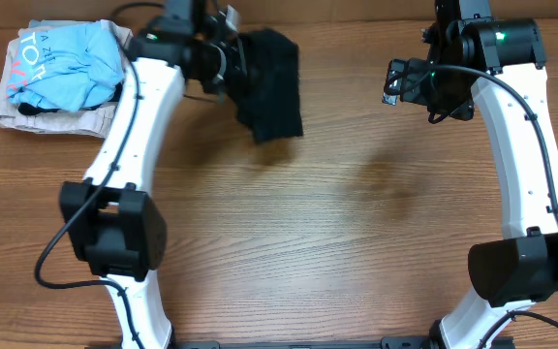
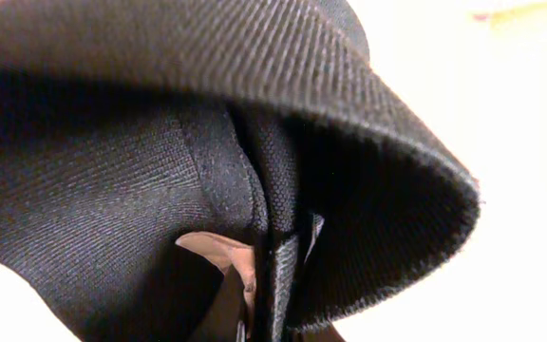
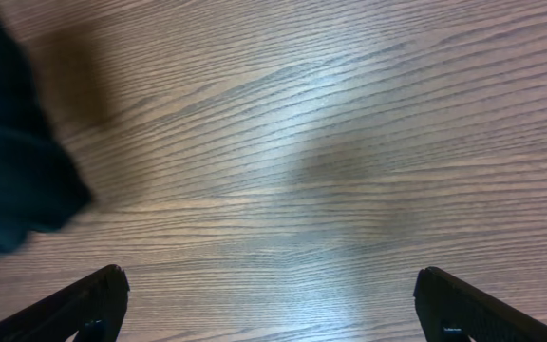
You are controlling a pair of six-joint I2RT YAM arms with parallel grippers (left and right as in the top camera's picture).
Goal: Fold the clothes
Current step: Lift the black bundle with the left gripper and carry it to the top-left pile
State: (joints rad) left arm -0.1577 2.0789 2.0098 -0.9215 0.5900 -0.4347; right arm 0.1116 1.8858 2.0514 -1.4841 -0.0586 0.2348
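Note:
The black garment (image 1: 271,85) hangs bunched above the table at the back, left of centre, held up by my left gripper (image 1: 232,64), which is shut on it. In the left wrist view the black knit fabric (image 2: 207,123) covers the left and middle of the frame and is pinched between the fingers (image 2: 278,285). The white round mark is hidden. My right gripper (image 1: 395,82) is open and empty, raised above bare wood at the back right. Its two fingertips (image 3: 269,304) stand wide apart, and the garment's edge (image 3: 8,161) shows at the left of the right wrist view.
A light-blue printed shirt (image 1: 71,63) lies on a beige folded garment (image 1: 27,114) at the back left corner. The wooden table (image 1: 337,223) stretches across the view, with both arm bases at the front edge.

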